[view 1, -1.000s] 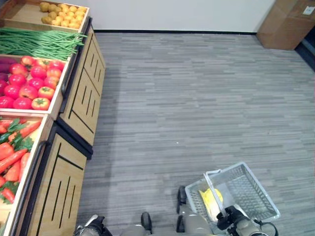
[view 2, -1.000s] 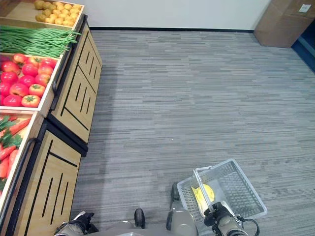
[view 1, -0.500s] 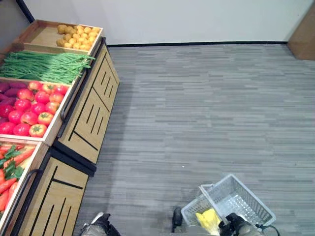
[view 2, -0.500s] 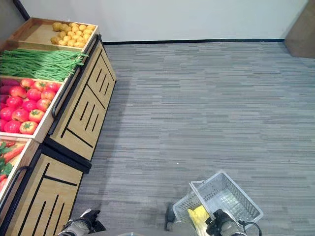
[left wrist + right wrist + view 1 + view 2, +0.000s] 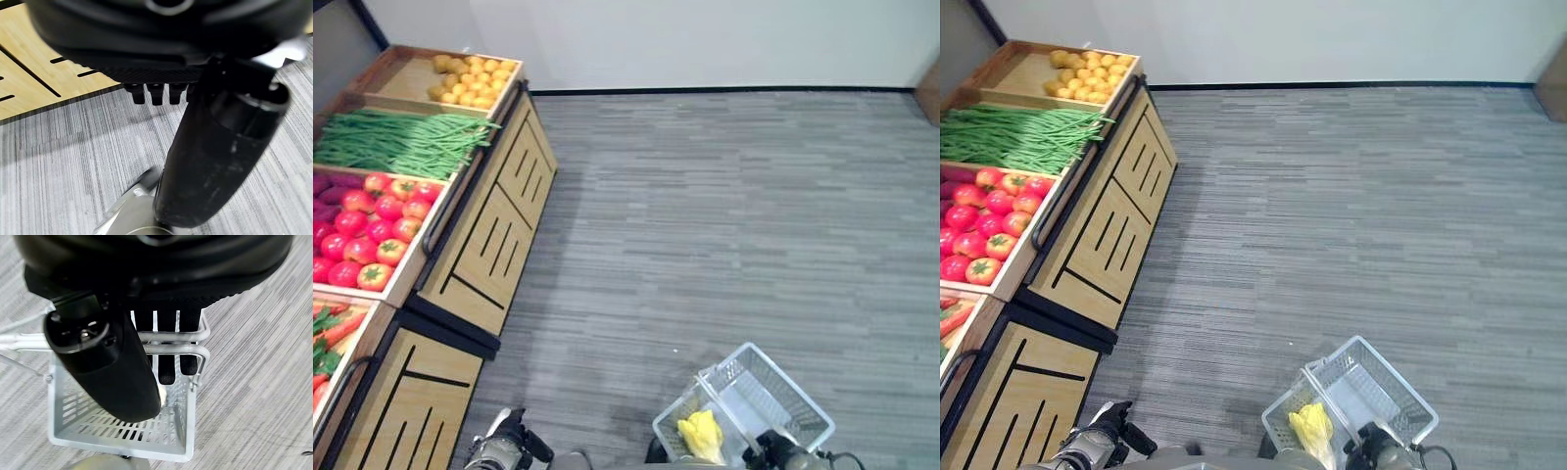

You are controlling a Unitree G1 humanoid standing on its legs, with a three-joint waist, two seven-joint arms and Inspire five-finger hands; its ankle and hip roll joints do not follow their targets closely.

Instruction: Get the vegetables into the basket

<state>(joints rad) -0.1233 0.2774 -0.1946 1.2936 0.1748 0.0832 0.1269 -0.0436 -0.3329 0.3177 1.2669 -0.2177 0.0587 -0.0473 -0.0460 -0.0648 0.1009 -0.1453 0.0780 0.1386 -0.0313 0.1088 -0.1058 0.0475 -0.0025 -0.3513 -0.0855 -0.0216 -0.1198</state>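
1. The right hand curls its fingers round the handle of the basket.
2. A yellow vegetable, perhaps corn, lies inside, partly cut off.
3. The left hand hangs empty, fingers spread.

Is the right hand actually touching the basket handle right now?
Touching. The right wrist view shows the right hand with fingers curled round the basket handle, over the white basket.

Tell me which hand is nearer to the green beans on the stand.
Left. The left hand hangs low beside the wooden stand, on the same side as the green beans. The right hand is across the floor, curled round the basket handle.
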